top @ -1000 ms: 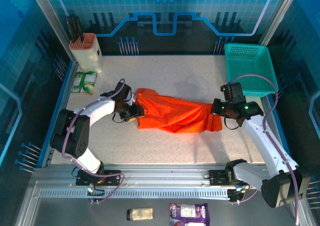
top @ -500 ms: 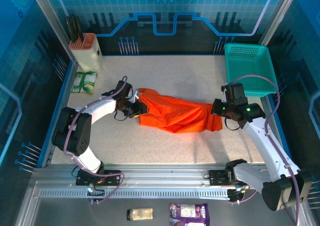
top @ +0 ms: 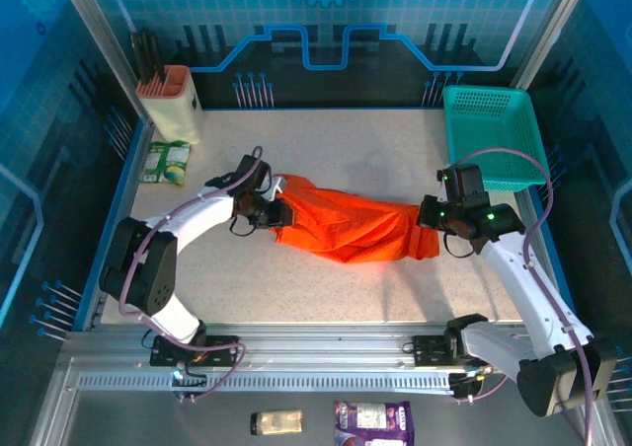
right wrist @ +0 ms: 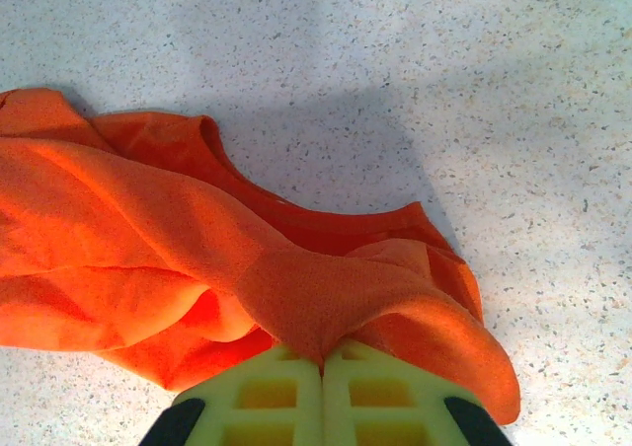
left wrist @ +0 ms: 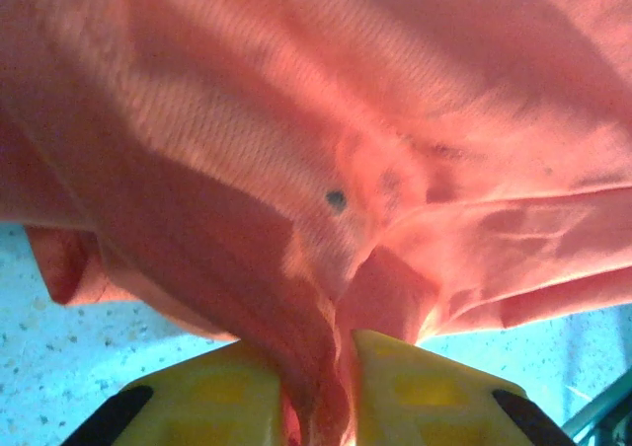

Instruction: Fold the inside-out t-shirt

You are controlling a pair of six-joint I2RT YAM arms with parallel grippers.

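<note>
The inside-out t-shirt [top: 348,225] is bright orange and lies bunched into a long strip across the middle of the table. My left gripper [top: 275,212] is at its left end; in the left wrist view its yellow fingers [left wrist: 227,392] pinch a fold of the orange fabric [left wrist: 326,170] between them. My right gripper [top: 427,216] is at the shirt's right end, shut on a pinch of the cloth [right wrist: 316,298], its pale green fingers [right wrist: 385,392] pressed together under the fabric [right wrist: 148,239].
A teal mesh basket [top: 491,133] stands at the back right, just behind the right arm. At the back left are a knife block [top: 170,99] and a green packet [top: 166,161]. Bare speckled tabletop [top: 326,288] lies in front of the shirt.
My left gripper moved right onto the shirt's left end and closed on a fold of it. The right gripper held its pinch and hardly moved.
</note>
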